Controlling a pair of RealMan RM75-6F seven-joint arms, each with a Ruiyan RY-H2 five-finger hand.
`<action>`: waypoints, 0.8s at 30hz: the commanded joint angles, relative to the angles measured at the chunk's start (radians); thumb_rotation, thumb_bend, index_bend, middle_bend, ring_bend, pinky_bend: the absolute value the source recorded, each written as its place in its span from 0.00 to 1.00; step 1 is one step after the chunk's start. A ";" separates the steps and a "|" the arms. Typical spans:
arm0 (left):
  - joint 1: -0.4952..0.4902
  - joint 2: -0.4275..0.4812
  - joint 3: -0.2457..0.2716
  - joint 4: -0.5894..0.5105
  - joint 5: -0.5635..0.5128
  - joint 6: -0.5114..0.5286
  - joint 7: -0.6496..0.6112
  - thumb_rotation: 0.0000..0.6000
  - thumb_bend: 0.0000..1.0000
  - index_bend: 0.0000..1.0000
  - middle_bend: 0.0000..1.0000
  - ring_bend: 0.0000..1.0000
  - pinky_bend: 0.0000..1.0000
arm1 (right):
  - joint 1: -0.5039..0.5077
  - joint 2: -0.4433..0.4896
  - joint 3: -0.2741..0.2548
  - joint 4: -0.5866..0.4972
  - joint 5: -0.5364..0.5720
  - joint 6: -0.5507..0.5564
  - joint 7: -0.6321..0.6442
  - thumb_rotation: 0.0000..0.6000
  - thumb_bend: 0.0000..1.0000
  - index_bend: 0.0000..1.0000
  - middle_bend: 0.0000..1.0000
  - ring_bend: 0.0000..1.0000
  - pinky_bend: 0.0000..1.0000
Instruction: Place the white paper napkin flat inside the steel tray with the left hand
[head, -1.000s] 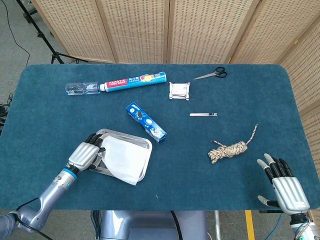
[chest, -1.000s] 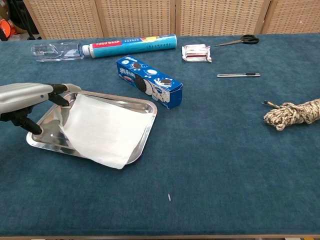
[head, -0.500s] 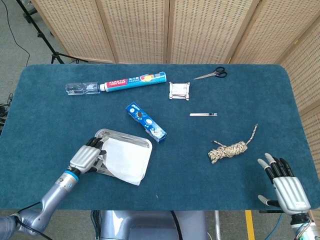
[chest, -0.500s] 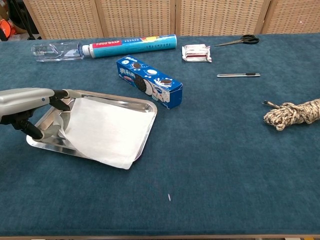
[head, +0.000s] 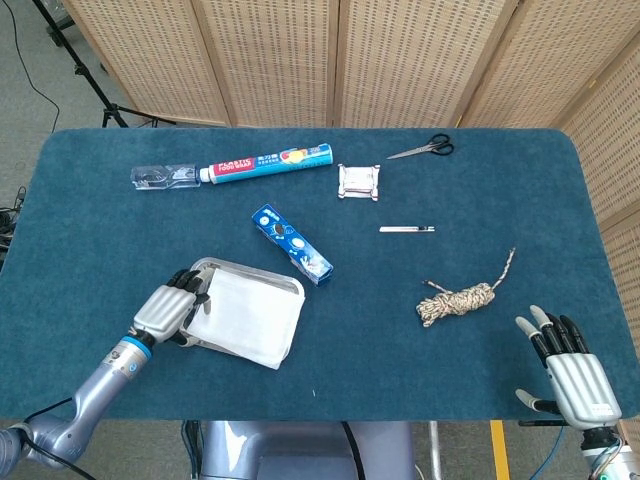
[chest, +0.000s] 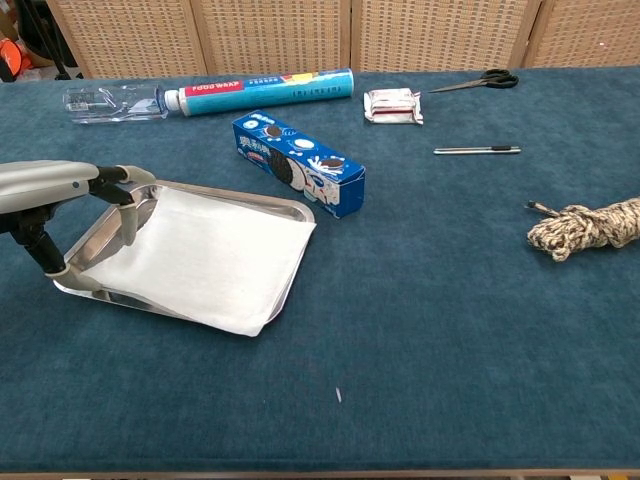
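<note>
The white paper napkin (head: 245, 315) (chest: 200, 260) lies spread flat in the steel tray (head: 250, 270) (chest: 240, 195) at the front left of the table. Its near right corner hangs over the tray's front rim. My left hand (head: 170, 310) (chest: 50, 190) hovers at the tray's left end, its fingertips (chest: 128, 215) at the napkin's left edge and its thumb over the tray's front left corner, apart from the paper. My right hand (head: 570, 370) hovers at the table's front right corner with fingers spread, holding nothing; the chest view does not show it.
A blue cookie box (head: 292, 243) (chest: 300, 165) lies just behind the tray's right end. Further back are a pack of food wrap, a clear bottle (head: 160, 176), a small packet (head: 359, 182), scissors (head: 425, 149) and a pen (head: 407, 229). A rope coil (head: 458, 300) sits right.
The napkin's raised left side has come down and the sheet now lies flat in the tray. My left hand's fingers have parted from it. The right hand has not moved.
</note>
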 joint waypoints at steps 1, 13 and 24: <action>0.000 -0.002 -0.003 -0.003 -0.016 -0.001 0.000 1.00 0.12 0.47 0.05 0.00 0.00 | 0.000 0.000 0.000 0.000 0.001 -0.001 0.001 1.00 0.00 0.10 0.00 0.00 0.00; 0.003 0.060 -0.056 -0.109 -0.022 0.019 -0.105 1.00 0.11 0.46 0.05 0.00 0.00 | 0.001 -0.001 0.000 0.001 0.002 -0.004 0.000 1.00 0.00 0.10 0.00 0.00 0.00; -0.008 0.075 -0.074 -0.145 -0.006 -0.012 -0.219 0.57 0.03 0.34 0.05 0.00 0.00 | 0.002 0.004 -0.003 -0.003 -0.001 -0.008 0.001 1.00 0.00 0.10 0.00 0.00 0.00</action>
